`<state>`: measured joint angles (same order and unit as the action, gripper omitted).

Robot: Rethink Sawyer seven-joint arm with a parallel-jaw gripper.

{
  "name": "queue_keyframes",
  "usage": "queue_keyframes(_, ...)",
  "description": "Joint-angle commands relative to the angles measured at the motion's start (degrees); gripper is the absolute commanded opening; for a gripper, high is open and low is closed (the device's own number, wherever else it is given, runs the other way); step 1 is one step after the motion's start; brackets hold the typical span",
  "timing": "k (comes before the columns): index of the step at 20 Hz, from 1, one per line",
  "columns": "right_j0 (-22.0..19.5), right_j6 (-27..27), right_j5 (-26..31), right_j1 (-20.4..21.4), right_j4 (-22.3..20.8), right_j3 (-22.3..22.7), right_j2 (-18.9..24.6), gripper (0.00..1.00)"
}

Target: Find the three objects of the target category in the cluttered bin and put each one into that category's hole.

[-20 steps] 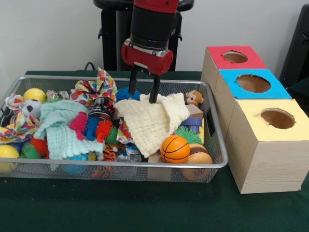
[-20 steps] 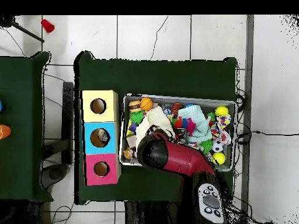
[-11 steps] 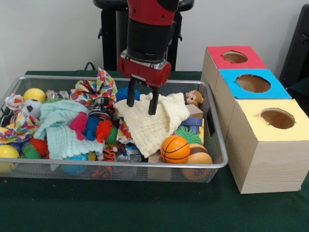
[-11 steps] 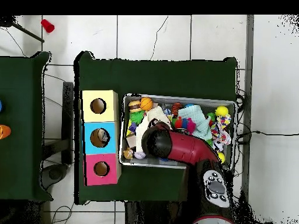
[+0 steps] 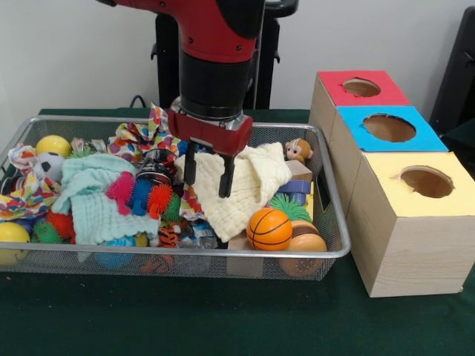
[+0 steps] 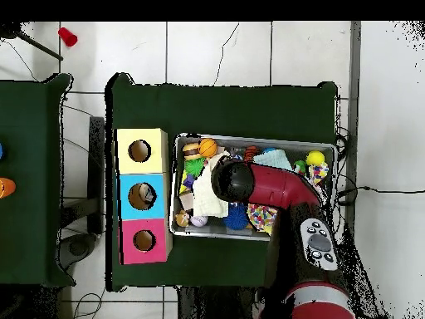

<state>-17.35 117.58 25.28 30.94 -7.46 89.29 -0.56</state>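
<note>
A wire bin (image 5: pixel 185 253) holds mixed toys and cloths. My gripper (image 5: pixel 206 176) hangs open over a cream cloth (image 5: pixel 251 184) in the bin's middle, its fingertips still above the cloth with nothing held between them. An orange basketball (image 5: pixel 269 228) lies at the front right, and a monkey toy (image 5: pixel 298 150) sits behind the cloth. Three boxes stand to the right, each with a hole, topped red (image 5: pixel 334 83), blue (image 5: pixel 427 138) and yellow (image 5: pixel 386 167). In the overhead view the arm (image 6: pixel 270 189) hides the gripper, and the cream cloth (image 6: pixel 207 200) shows beside it.
A mint cloth (image 5: pixel 89 194), pink (image 5: pixel 121 188) and orange (image 5: pixel 157 199) spiky balls, a yellow ball (image 5: pixel 53 145) and a patterned cloth (image 5: pixel 145 136) fill the bin's left half. A green spiky ball (image 5: pixel 288 208) lies near the basketball. The bin's rim (image 6: pixel 249 139) stands close to the boxes (image 6: pixel 124 174).
The gripper has come forward and lower across the cream cloth, shifting a little left in the front view. It stays open. The cloth has barely moved.
</note>
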Motion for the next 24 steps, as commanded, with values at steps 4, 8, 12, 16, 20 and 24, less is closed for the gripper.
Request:
queue_keyframes(4, -4.56, -10.48, 4.83, -2.44, -6.56, -5.84, 8.00, 1.00)
queue_keyframes(8, -5.01, -9.93, 6.57, -3.17, -7.47, -8.02, 8.69, 1.00)
queue_keyframes(12, -5.67, -9.42, 5.55, -5.06, -8.67, -10.03, 9.80, 1.00)
queue_keyframes(16, -5.68, -7.06, 2.23, -6.99, -9.27, -9.75, 10.21, 1.00)
queue_keyframes(20, -5.37, -4.46, -0.74, -7.71, -9.51, -8.96, 10.32, 1.00)
queue_keyframes(24, -4.42, -1.33, -4.53, -9.60, -9.72, -8.31, 9.51, 1.00)
